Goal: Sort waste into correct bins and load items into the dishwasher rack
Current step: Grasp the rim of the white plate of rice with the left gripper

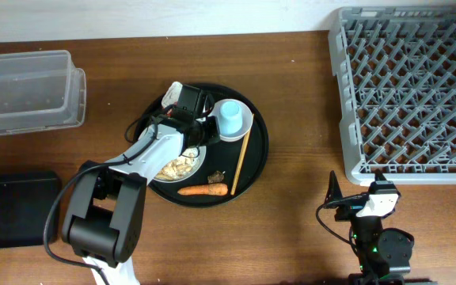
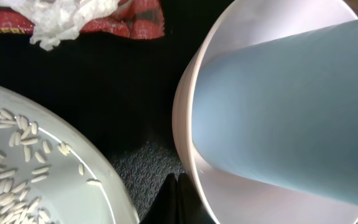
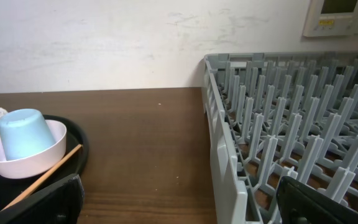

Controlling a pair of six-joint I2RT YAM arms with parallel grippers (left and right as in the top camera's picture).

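1. Overhead: left gripper [image 1: 202, 133] hangs over the tray [image 1: 261, 150], between plate [image 1: 199, 164] and cup [image 1: 229, 117]. Chopstick [image 1: 242, 162] runs near-to-far, its far end leaning right. Carrot [image 1: 204, 190] lies crosswise.
2. Left wrist: jaws look closed and empty. Cup sits mouth-down in its dish [image 2: 185, 124]. Open before you take the rim.
3. Right wrist: right gripper [image 3: 185, 200] is spread wide and empty, beside the rack [image 3: 260, 124].

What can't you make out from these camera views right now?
- Left gripper: only dark tips at the left wrist view's bottom edge; overhead, its own arm covers it, so open or shut is unclear.
- White plate: cut by the left wrist view's edge; overhead, the arm covers most.
- Tissue and red wrapper: cut by the left wrist view's top edge.
- Black container: cut by the overhead's left edge.
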